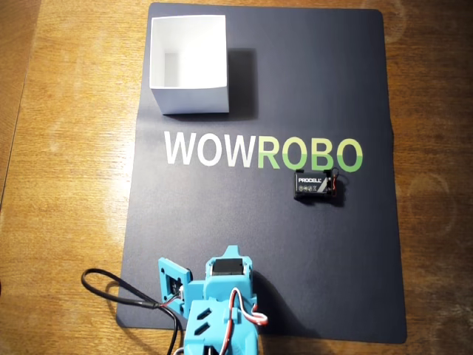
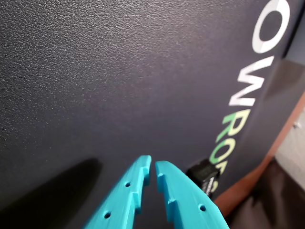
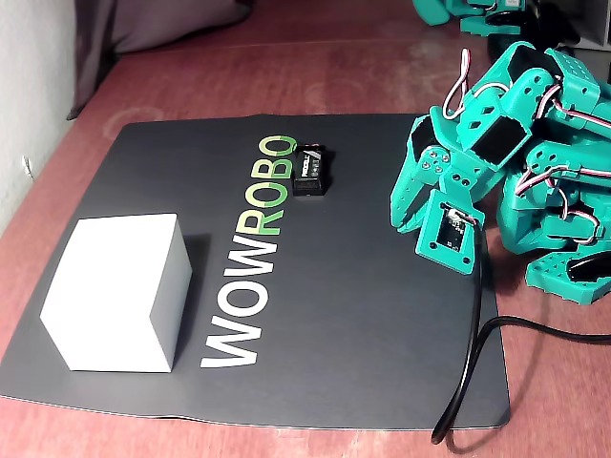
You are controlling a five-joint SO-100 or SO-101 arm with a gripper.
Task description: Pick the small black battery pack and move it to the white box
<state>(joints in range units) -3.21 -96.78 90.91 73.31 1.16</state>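
The small black battery pack (image 1: 319, 185) lies flat on the dark mat, just below the last letters of the WOWROBO print, with its red and black wires at its right end. It also shows in the fixed view (image 3: 310, 170) and peeks out behind the right finger in the wrist view (image 2: 204, 172). The white box (image 1: 194, 100) stands open-topped at the mat's upper left corner, and in the fixed view (image 3: 115, 286) it is near left. My teal gripper (image 2: 152, 164) hovers over bare mat, shut with nothing in it, well apart from the battery pack (image 3: 399, 221).
The black mat (image 1: 295, 89) covers most of the wooden table (image 1: 66, 148). A black cable (image 1: 111, 285) loops off the camera mount by the gripper at the mat's lower edge. More teal arm parts (image 3: 563, 239) crowd the right side of the fixed view.
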